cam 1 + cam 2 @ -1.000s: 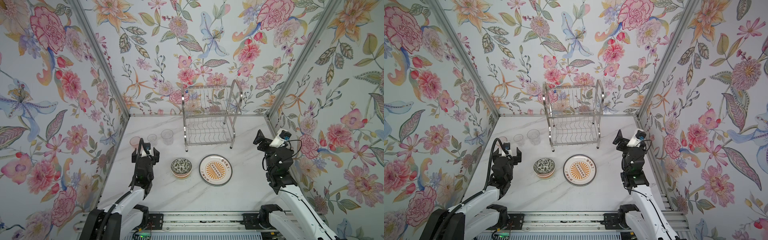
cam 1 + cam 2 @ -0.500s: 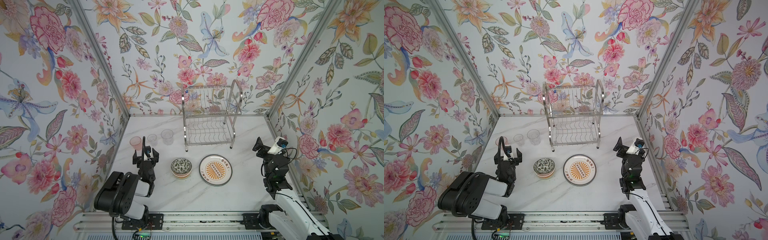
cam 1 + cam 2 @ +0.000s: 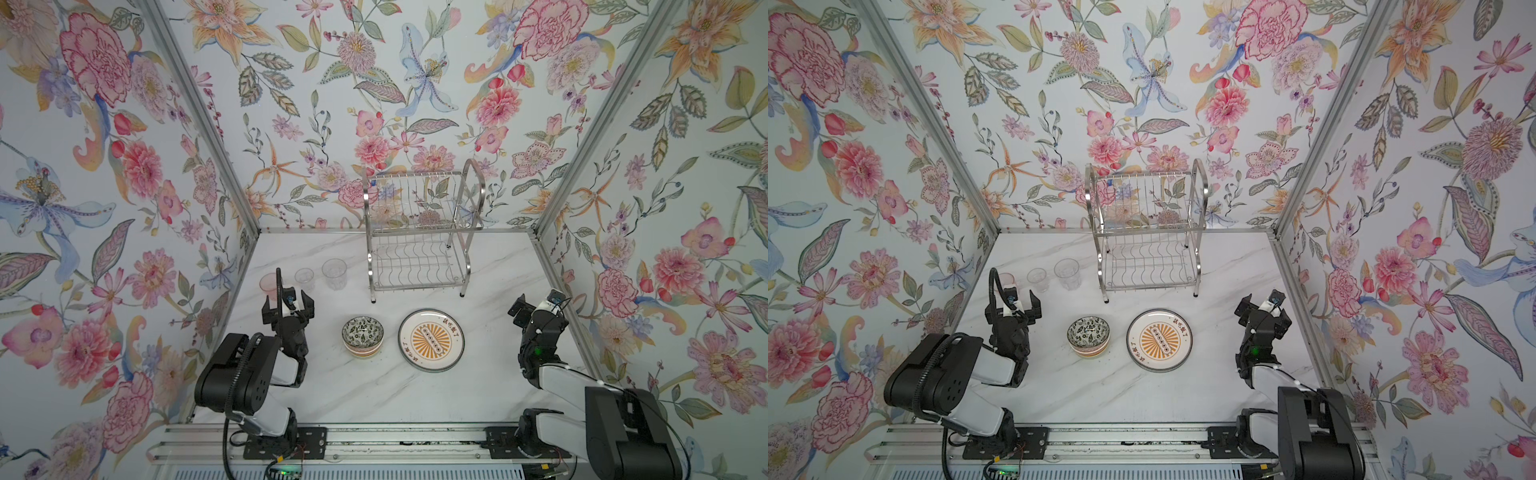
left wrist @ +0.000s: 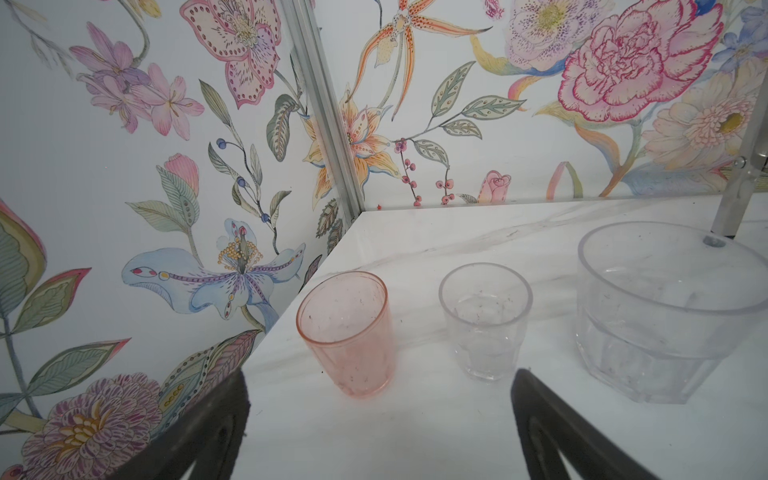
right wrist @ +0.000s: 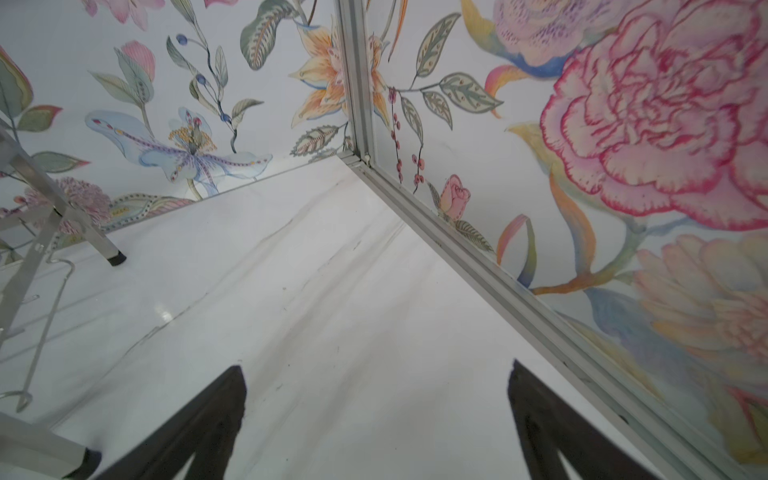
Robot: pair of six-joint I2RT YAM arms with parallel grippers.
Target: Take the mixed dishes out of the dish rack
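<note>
Both spread and empty, left tool (image 3: 288,301) and right tool (image 3: 536,305) flank the bare dish rack (image 3: 417,286) farther back, with bowl (image 3: 363,336) nearer the left and plate (image 3: 431,340) nearer the right on the worktop (image 3: 374,395).

On the bench (image 3: 415,395), the dish rack (image 3: 419,232) stands behind a patterned bowl (image 3: 362,334) and sunburst plate (image 3: 431,339), a row of three cups (image 3: 304,277) left of it, left pincer (image 3: 287,305) and right pincer (image 3: 537,302) both spread.
</note>
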